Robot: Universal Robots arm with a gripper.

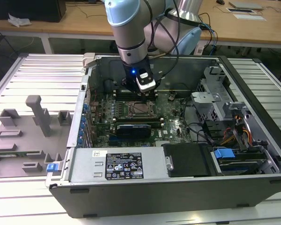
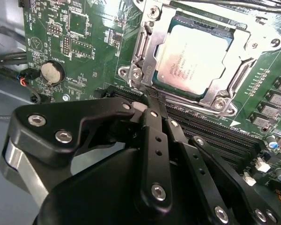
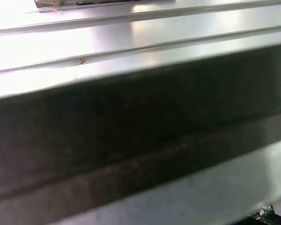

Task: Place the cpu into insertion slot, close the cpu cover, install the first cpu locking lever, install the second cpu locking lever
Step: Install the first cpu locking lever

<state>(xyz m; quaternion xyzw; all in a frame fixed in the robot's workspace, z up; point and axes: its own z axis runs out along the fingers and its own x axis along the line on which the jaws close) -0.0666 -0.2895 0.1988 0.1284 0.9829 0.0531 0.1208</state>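
In the exterior view, a pale blue and grey robot arm (image 1: 126, 28) reaches down from the upper middle into an open black tower computer case (image 1: 178, 197) lying on the ribbed silver metal bench (image 1: 37, 70). Its black pincer (image 1: 141, 91) hangs just above the green motherboard (image 1: 173, 119).

In the second wrist view, the pincer (image 2: 150, 101) is clenched, tips together beside a corner of the socket. I can't tell whether anything is pinched between them. The small square silver-grey cpu (image 2: 194, 58) sits in the socket, and the thin silvery metal cpu cover (image 2: 146, 47) lies down around it.

In the first wrist view, a blurred dark band (image 3: 131, 136) crosses silvery ribbed metal.

Arm (image 1: 126, 23) downward, pincer (image 2: 151, 101) closed.
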